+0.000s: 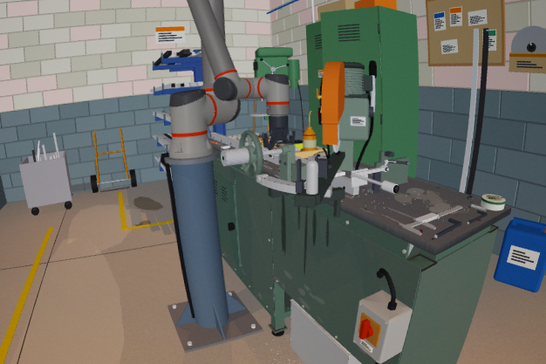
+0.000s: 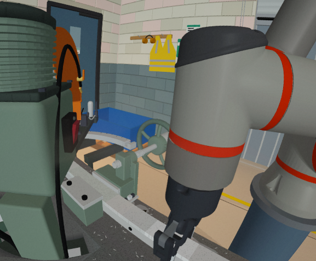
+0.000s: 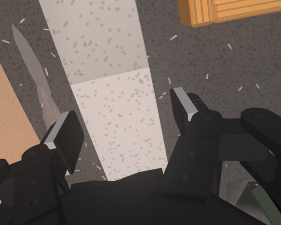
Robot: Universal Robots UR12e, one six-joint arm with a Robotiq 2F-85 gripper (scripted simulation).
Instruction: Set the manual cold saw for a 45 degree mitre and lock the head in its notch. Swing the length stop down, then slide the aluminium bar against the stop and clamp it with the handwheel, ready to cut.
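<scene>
The aluminium bar (image 3: pixel 113 98) lies flat along the saw bed (image 2: pixel 141 219), running through the green vise (image 2: pixel 124 171) whose handwheel (image 2: pixel 152 144) stands at the bench's front edge (image 1: pixel 250 157). The saw head (image 1: pixel 348 104) with its orange blade guard (image 1: pixel 333 101) stands upright behind the vise. The length stop arm (image 1: pixel 375 170) sticks out to the right of the head. My gripper (image 3: pixel 124 115) has come down over the bar on the side away from the head (image 2: pixel 174 238), with the bar between its fingers, and it is open and holds nothing.
A blue jerrycan (image 1: pixel 522 252) stands on the floor right of the bench. An orange block (image 3: pixel 226 11) lies on the bed near the bar, and chips are scattered over the bed. A tape roll (image 1: pixel 493 202) and hand tools lie on the table's right end.
</scene>
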